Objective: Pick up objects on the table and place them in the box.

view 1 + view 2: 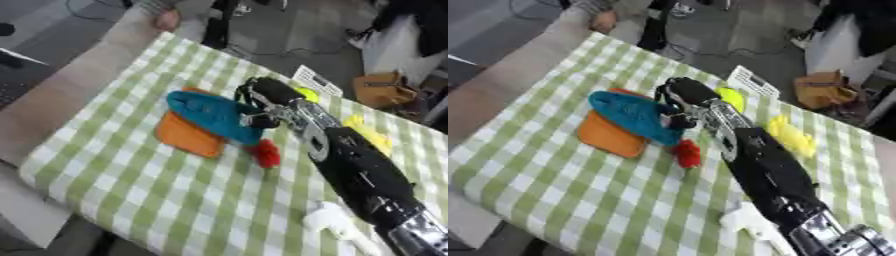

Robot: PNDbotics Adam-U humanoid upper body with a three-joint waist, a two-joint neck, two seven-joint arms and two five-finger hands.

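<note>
A teal object (210,114) lies across a flat orange box (185,136) near the middle of the checked table. My right hand (269,92) reaches in from the lower right on a long black arm and hangs at the teal object's right end, over it or touching it. Its grip is hidden from here. A small red object (265,153) lies on the cloth just right of the box, under my forearm's left side. My left hand shows in neither view.
A yellow object (791,135) and a yellow-green one (731,97) lie right of my arm. A white card (317,80) sits at the far table edge. A white object (328,220) lies by the near right. A brown carton (385,90) stands on the floor beyond.
</note>
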